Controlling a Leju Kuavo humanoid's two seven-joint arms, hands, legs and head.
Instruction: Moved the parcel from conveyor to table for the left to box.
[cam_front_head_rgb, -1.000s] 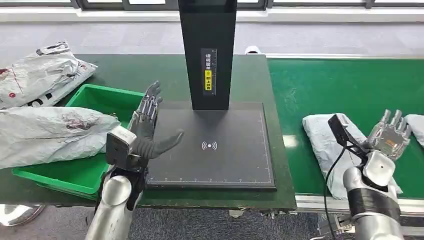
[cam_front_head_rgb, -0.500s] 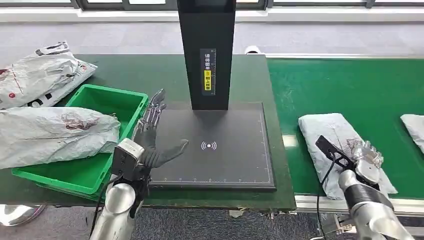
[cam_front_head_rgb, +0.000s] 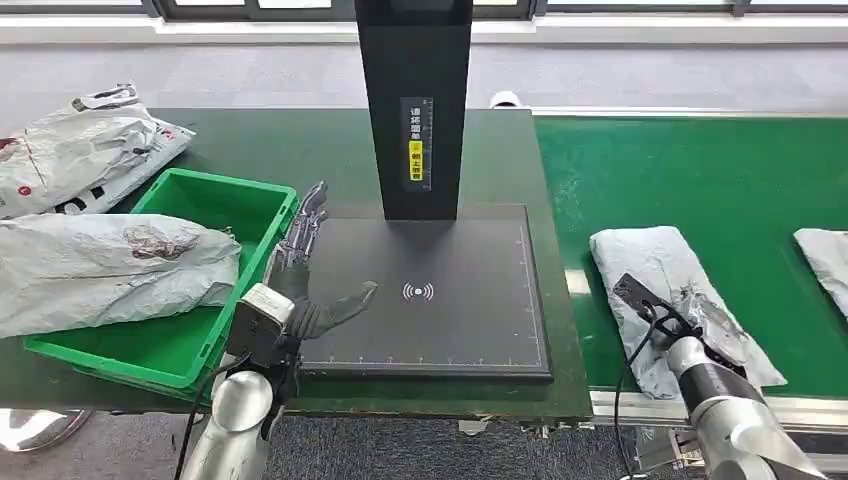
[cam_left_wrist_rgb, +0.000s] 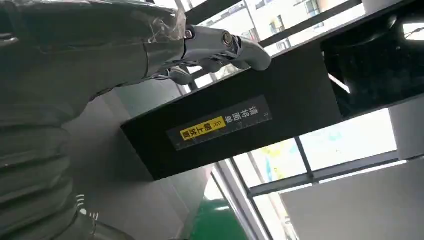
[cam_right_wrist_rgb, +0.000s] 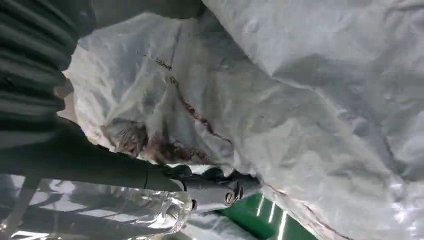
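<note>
On the conveyor (cam_front_head_rgb: 700, 170), right fingers (cam_right_wrist_rgb: 220, 182) touch the parcel (cam_front_head_rgb: 655, 265)

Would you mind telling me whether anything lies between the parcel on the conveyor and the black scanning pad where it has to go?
Nothing visible does: the parcel lies just right of the scanning pad, whose surface is bare.

Parcel (cam_front_head_rgb: 672, 290) on conveyor (cam_front_head_rgb: 700, 170), right of table (cam_front_head_rgb: 250, 150)

A pale grey parcel (cam_front_head_rgb: 672, 290) with dark reddish markings is lying on the bright green conveyor (cam_front_head_rgb: 700, 180) to the right of the scanning pad.
</note>
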